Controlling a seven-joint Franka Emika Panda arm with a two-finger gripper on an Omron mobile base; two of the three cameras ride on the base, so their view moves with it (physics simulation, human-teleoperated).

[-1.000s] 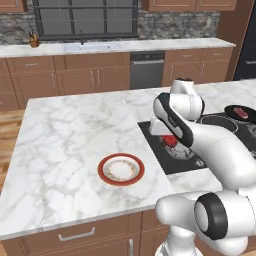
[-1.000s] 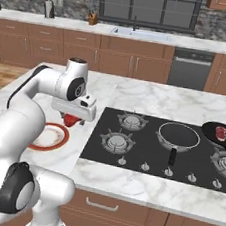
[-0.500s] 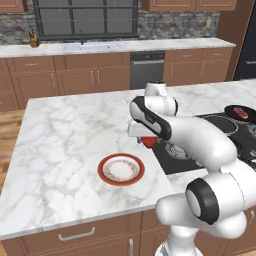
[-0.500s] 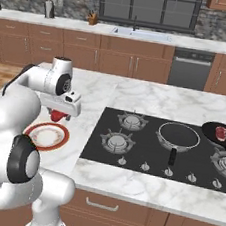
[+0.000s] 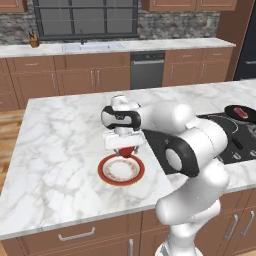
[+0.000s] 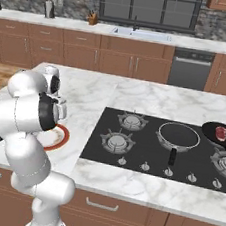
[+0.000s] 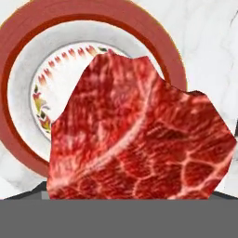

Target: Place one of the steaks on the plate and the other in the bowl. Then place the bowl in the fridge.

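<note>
The white grey-veined marble desk [image 5: 60,150] spreads beneath the claw [image 5: 125,150], brown wooden drawers [image 5: 80,235] with grey handles along its near face. A black gas cooktop [image 6: 165,149] is sunk into the marble to the claw's right. Well beyond the claw, a run of brown wooden cabinets [image 5: 60,80] carries a pale counter [image 6: 71,24] with a sink [image 5: 92,47] below a dark-framed window [image 5: 87,17]. A grey stone-tile wall [image 5: 175,25] flanks the window, and a steel-fronted dishwasher [image 5: 146,70] sits among the cabinets. Light wooden floorboards [image 5: 9,125] show far to the claw's left.
</note>
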